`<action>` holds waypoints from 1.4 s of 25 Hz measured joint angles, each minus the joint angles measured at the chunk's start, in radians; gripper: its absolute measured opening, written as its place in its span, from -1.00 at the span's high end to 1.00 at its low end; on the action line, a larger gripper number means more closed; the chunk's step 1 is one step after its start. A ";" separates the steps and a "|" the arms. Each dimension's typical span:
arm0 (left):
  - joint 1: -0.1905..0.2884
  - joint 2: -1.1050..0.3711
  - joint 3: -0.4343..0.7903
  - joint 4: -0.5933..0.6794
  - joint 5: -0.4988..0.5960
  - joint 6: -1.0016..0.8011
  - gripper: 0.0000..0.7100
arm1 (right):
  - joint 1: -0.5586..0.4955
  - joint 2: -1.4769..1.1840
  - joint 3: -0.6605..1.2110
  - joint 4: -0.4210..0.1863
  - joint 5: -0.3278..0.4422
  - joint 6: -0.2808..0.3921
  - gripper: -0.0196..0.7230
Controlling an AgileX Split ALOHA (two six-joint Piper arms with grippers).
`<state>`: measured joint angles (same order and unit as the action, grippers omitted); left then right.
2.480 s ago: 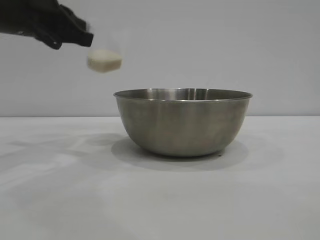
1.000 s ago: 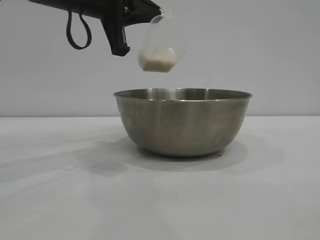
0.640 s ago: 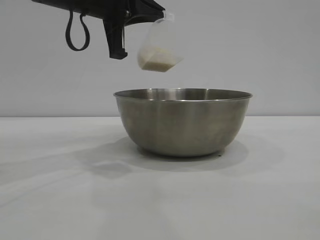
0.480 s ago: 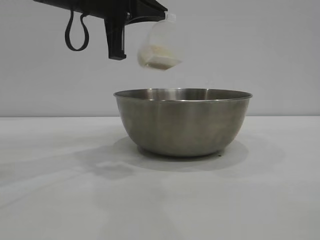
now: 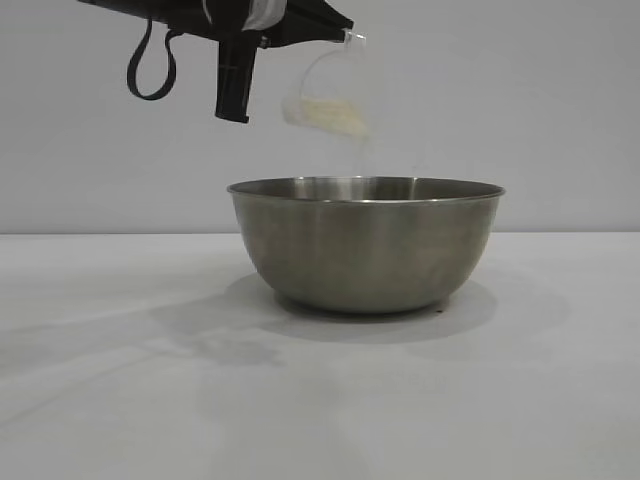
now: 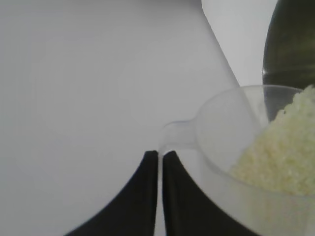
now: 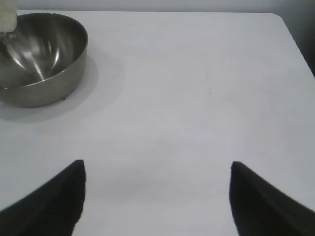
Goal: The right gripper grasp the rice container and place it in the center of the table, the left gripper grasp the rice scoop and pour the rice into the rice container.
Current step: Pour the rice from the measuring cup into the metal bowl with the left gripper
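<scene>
Your left gripper (image 5: 335, 25) is pinching the rice scoop (image 5: 325, 100) by its handle, tipped above the rice container (image 5: 366, 243).
Rice (image 5: 330, 115) is sliding toward the lip, directly over the bowl's left half; your right gripper (image 7: 157, 196) is idling wide apart, well away on the table (image 5: 120, 400).

Readable text: none in any view
Rice container (image 5: 366, 245): plain steel; no label or brand
Rice scoop (image 5: 325, 95): translucent; no legible marks or numbers
Table (image 5: 120, 400): unmarked
</scene>
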<state>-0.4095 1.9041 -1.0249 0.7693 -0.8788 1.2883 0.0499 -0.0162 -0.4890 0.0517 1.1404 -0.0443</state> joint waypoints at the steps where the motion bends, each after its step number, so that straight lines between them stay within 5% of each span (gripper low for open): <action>1: 0.000 0.000 0.000 0.000 0.002 0.019 1.00 | 0.000 0.000 0.000 0.000 0.000 0.000 -0.44; 23: 0.000 0.000 0.000 0.007 0.005 0.382 1.00 | 0.000 0.000 0.000 0.000 0.000 0.000 -0.44; 35: 0.000 0.000 0.000 0.112 -0.001 0.453 1.00 | 0.000 0.000 0.000 0.000 0.000 0.000 -0.44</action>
<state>-0.4095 1.9041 -1.0249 0.8817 -0.8799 1.7413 0.0499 -0.0162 -0.4890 0.0517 1.1404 -0.0443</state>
